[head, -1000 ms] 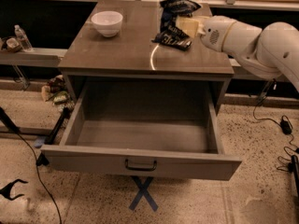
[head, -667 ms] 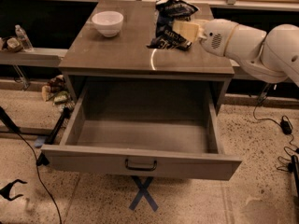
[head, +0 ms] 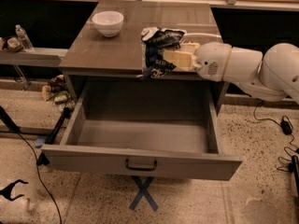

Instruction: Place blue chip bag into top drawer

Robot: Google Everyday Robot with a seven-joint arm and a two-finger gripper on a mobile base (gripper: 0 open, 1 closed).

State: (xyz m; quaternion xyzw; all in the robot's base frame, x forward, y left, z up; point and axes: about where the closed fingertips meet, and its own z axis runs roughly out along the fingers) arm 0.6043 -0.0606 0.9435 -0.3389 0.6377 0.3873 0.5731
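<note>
End effector (head: 170, 59) has carried blue chip bag (head: 156, 50) forward toward top drawer (head: 140, 160)

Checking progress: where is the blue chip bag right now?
The chip bag hangs in the gripper at the tabletop's front edge, right of centre, above the open drawer.

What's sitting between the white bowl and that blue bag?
Only bare tabletop, in the camera view, between bowl and blue chip bag, which the gripper holds at the table's front edge.
</note>
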